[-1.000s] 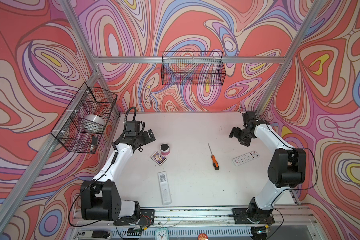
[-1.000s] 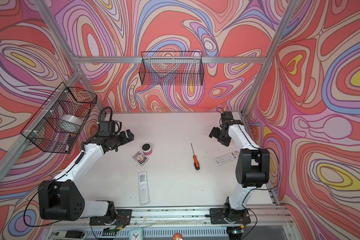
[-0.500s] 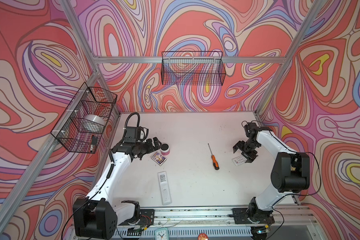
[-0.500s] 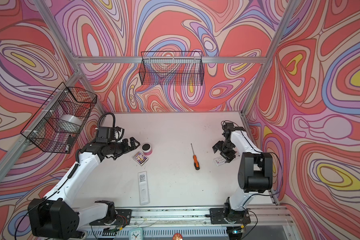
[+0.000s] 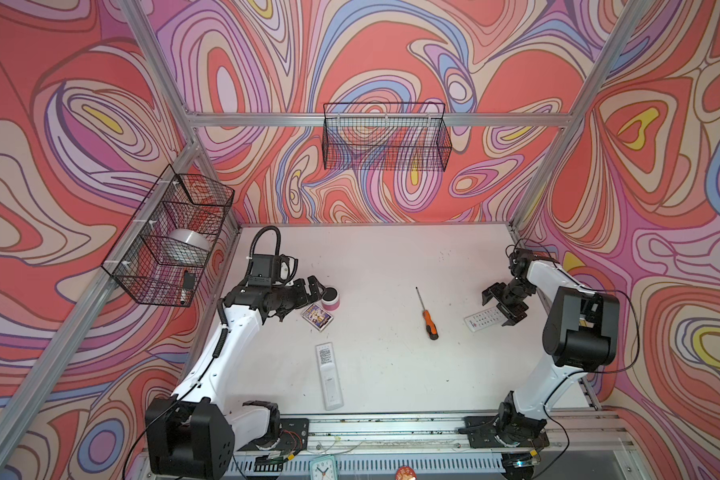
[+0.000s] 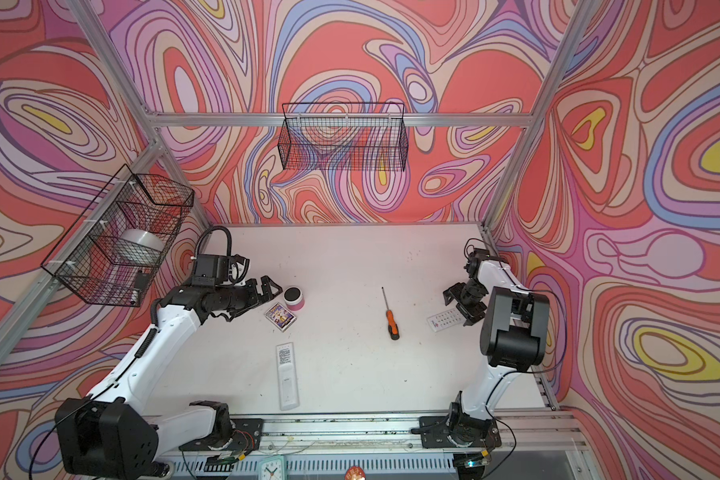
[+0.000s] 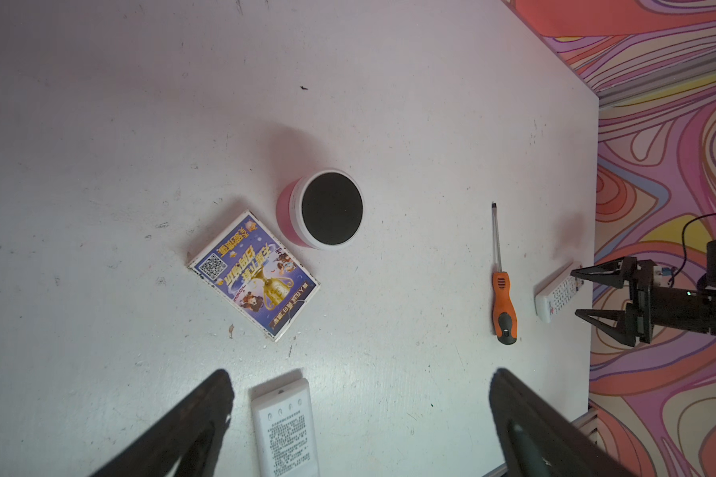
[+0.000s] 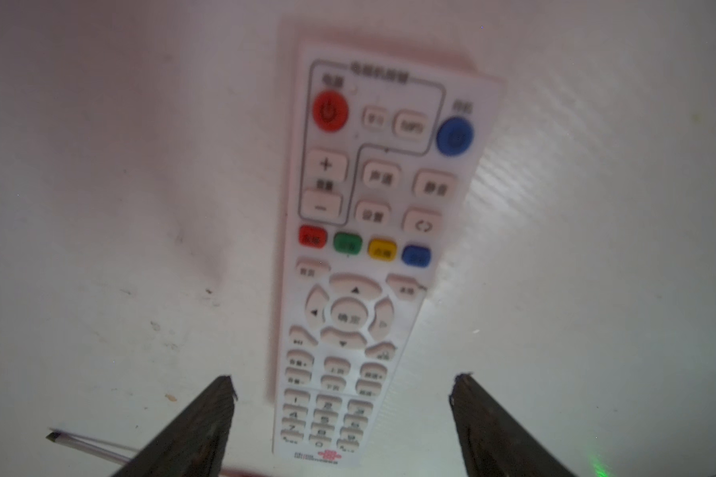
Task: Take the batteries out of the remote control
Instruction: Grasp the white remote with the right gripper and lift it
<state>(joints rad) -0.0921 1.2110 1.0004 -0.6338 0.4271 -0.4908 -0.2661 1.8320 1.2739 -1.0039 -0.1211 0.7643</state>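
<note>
Two white remotes are seen on the table [image 5: 391, 257]. A short remote [image 5: 482, 320] [image 6: 444, 321] is laid keys up near the right wall. A long remote [image 5: 329, 376] [image 6: 287, 376] is laid label up near the front edge, well apart from the first. Whether batteries are inside either cannot be told.

The right gripper [image 5: 500, 306] [image 6: 460, 307] is placed at the short remote's end nearest the right wall. In the right wrist view [image 8: 344, 384] its fingers [image 8: 207, 417] are spread wide, and the number-key end of the short remote [image 8: 368, 247] is framed between them with a gap on each side. Nothing is gripped. Whether the fingertips touch the table cannot be told.

The left gripper [image 5: 314, 291] [image 6: 273, 289] is held high over the table, short of a pink cylinder [image 5: 330, 298] [image 6: 294, 298] with a black top. Its fingers [image 7: 199, 413] are also spread fully apart and nothing is gripped. A card box [image 5: 317, 316] [image 7: 255, 274] is laid flat just beside the cylinder [image 7: 327, 208], towards the front.

A screwdriver [image 5: 427, 313] [image 6: 390, 316] [image 7: 501, 289] is laid between the box and the short remote [image 7: 556, 297], touching neither, with its tip pointed to the back wall.

A wire basket [image 5: 171, 241] is hung on the left wall with a silver roll [image 5: 188, 245] inside, and another basket [image 5: 385, 139] is hung on the back wall.
</note>
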